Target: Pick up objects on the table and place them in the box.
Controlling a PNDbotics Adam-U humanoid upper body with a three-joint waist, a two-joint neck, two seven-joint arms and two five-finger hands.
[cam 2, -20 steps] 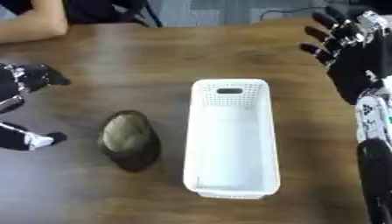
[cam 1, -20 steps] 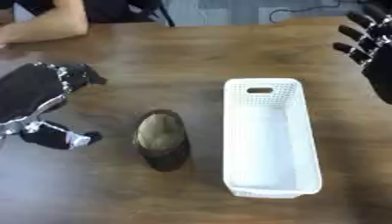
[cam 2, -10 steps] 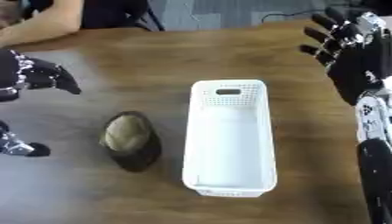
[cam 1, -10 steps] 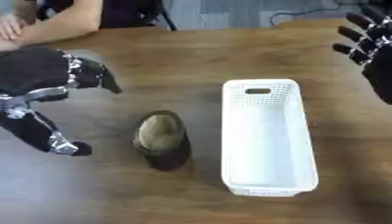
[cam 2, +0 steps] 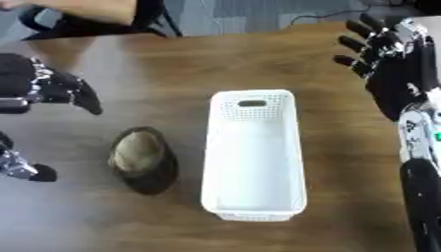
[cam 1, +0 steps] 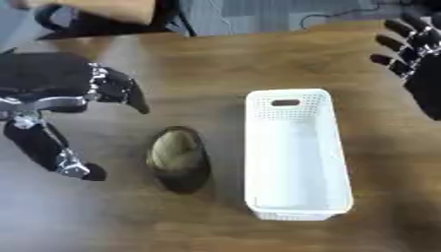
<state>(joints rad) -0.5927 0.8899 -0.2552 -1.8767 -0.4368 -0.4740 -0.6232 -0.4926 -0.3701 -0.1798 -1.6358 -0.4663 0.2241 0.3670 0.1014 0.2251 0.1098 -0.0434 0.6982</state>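
Note:
A dark oval object (cam 1: 178, 156) with a pale olive top lies on the wooden table, just left of a long white perforated box (cam 1: 296, 152) that holds nothing. My left hand (cam 1: 53, 101) hovers to the left of the oval object, open, with the fingers spread above it and the thumb (cam 1: 53, 152) lower down; it holds nothing. My right hand (cam 2: 389, 64) hangs open at the far right, beyond the box, fingers pointing left.
The table's far edge (cam 1: 258, 32) runs along the top, with a chair base and cables on the floor behind it. A person's arm (cam 1: 103, 7) rests at the top left edge. Bare wood lies in front of the box and the object.
My left hand has moved right and forward toward the oval object. The right hand, box and object stay where they were; the camera has shifted a little.

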